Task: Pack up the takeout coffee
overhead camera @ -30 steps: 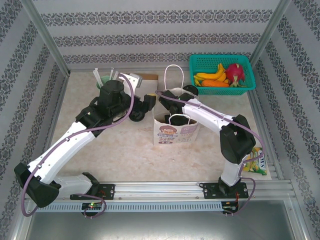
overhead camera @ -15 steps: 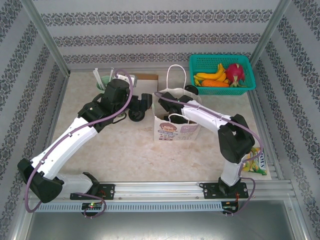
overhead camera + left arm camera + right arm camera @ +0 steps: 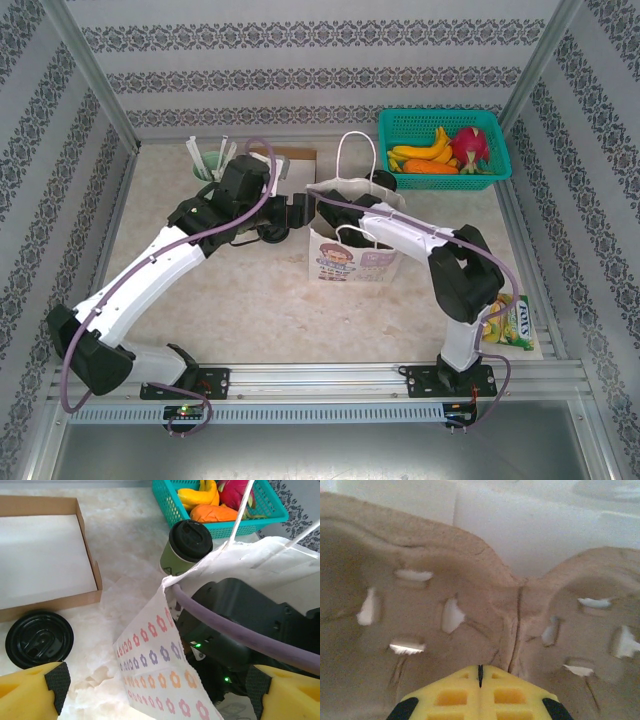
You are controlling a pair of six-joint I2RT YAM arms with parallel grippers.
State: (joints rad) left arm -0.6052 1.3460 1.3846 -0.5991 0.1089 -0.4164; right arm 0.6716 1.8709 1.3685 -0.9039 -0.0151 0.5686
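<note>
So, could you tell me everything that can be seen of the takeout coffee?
The takeout coffee is a small paper cup, green on the side that shows, closed with a round black plastic lid. It stands upright on the pale marbled table, near the teal basket. The edge of the flowered paper bag hides its lower part; whether they touch is unclear. Nothing grips it.

The takeout coffee (image 3: 189, 547), a green cup with a black lid, stands upright between the paper bag (image 3: 160, 670) and the teal basket (image 3: 242, 527).

Overhead rear view, wrist views close, bag (image 3: 352, 262) shared
</note>
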